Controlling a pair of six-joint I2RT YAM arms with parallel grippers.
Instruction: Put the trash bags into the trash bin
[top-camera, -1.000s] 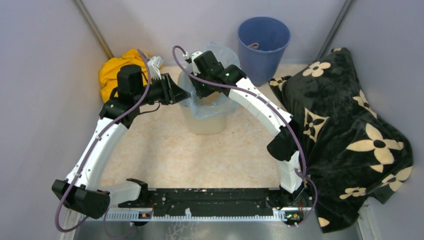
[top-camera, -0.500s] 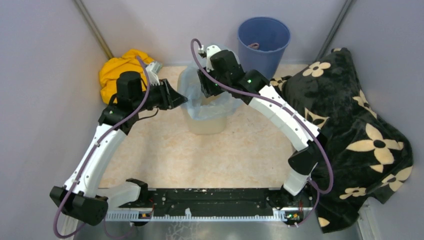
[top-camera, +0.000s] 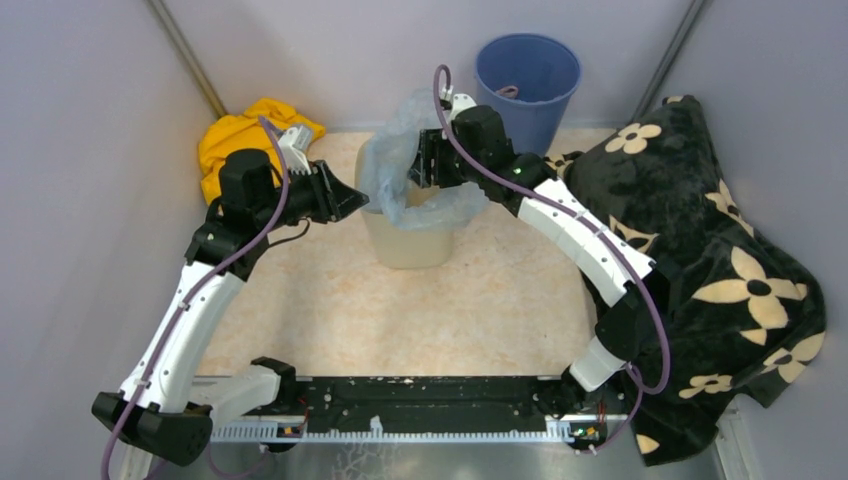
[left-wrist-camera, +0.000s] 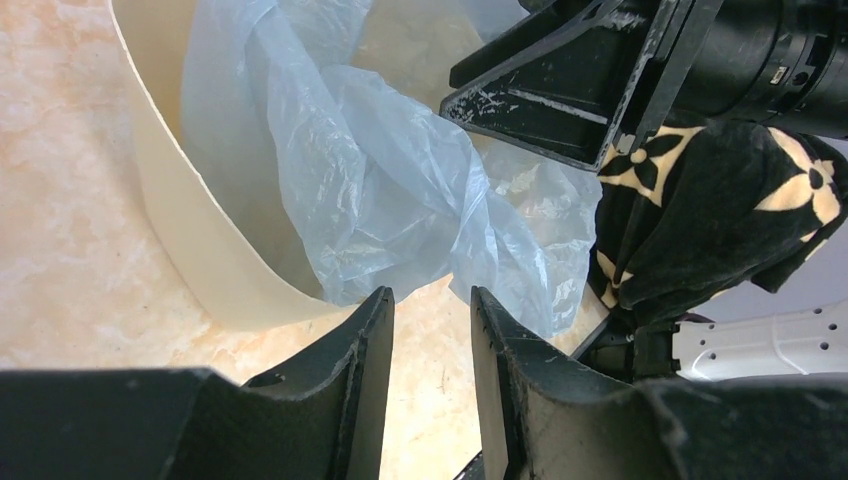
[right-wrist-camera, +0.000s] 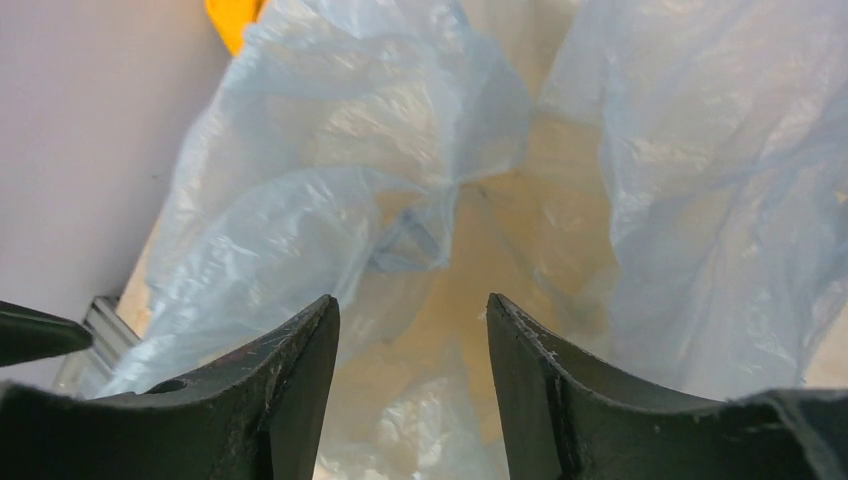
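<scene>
The cream trash bin (top-camera: 412, 243) stands at the back middle of the floor. A pale-blue trash bag (top-camera: 398, 158) is draped in and over its rim, bunched high at the back left. My left gripper (top-camera: 357, 204) is open and empty just left of the rim. In the left wrist view (left-wrist-camera: 430, 292) the bag (left-wrist-camera: 380, 190) hangs over the bin wall (left-wrist-camera: 190, 235) beyond the jaws. My right gripper (top-camera: 420, 160) is open above the bin's mouth. In the right wrist view (right-wrist-camera: 412, 298) the bag (right-wrist-camera: 320, 200) lies beyond the jaws, not between them.
A round blue bucket (top-camera: 527, 75) stands behind the bin to the right. A yellow cloth (top-camera: 235, 135) lies at the back left. A black flowered blanket (top-camera: 700, 270) covers the right side. Grey walls close in the left, back and right.
My right arm has swung slightly right. The bag now stands further left at the back. My left gripper has moved slightly toward the near side.
</scene>
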